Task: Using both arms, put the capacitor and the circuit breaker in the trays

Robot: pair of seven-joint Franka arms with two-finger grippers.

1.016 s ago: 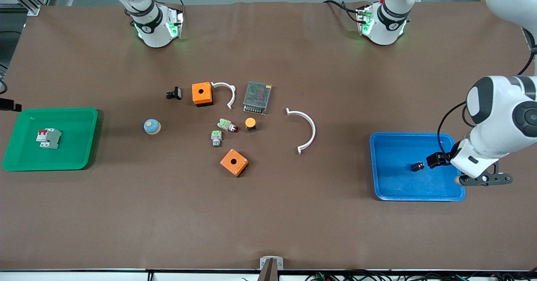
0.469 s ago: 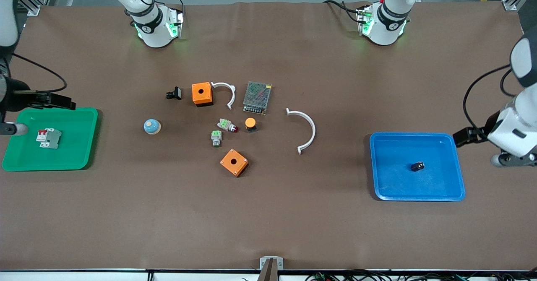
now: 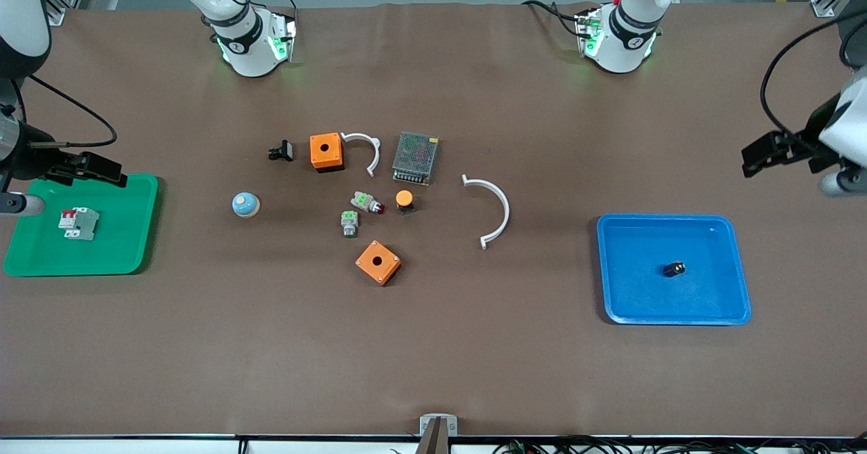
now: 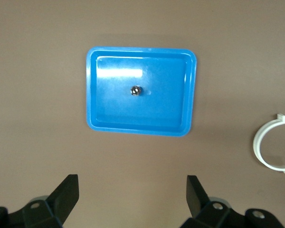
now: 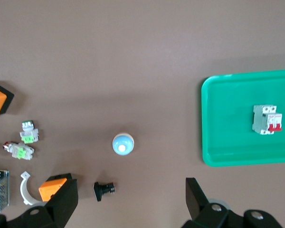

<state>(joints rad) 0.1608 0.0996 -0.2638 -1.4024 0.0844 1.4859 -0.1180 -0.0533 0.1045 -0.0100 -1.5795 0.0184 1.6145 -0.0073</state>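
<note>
The capacitor, a tiny black cylinder, lies in the blue tray. In the left wrist view it shows well below the camera, in the tray. My left gripper is open and empty, high over the table's edge beside the blue tray; its jaws stand wide apart. The circuit breaker, white-grey with red levers, lies in the green tray; it also shows in the right wrist view. My right gripper is open and empty, high over the green tray's edge.
Mid-table lie two orange boxes, two white curved pieces, a grey mesh unit, an orange-capped button, two green-topped parts, a black clip part and a blue-white dome.
My left gripper has risen from over the blue tray and drawn away toward the table's end, leaving the capacitor lying there. My right gripper has come into view at the green tray's edge.
</note>
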